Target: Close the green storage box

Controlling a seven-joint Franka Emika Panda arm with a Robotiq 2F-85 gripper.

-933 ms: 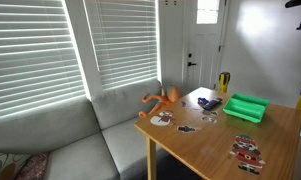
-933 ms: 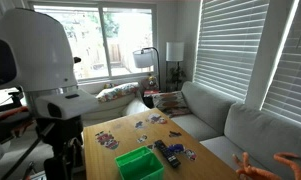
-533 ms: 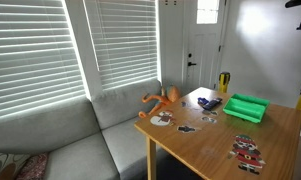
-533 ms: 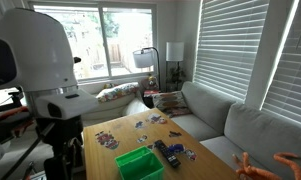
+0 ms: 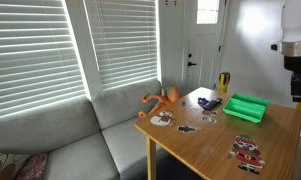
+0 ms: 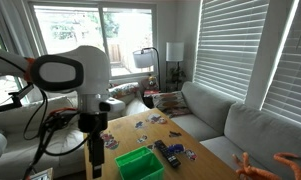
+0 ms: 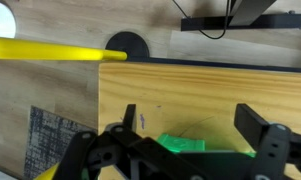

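Green storage box point(image 5: 246, 106) lid open, gripper point(image 7: 188, 128) nearby (jaws spread apart).

Three cameras around one light wooden surface point(image 5: 205, 148).
Both exterior views stand well back and face it from roughly opposite ends, sharing the small bright green plastic storage box point(image 5: 246, 104) point(image 6: 140, 166). The wrist view looks down from close above onto that box point(image 7: 185, 145) and the surface's edge.

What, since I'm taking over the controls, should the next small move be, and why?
Probably ease the gripper down toward the green storage box: the wrist view shows the open fingers above the table, the box below them untouched, and its lid appears open.
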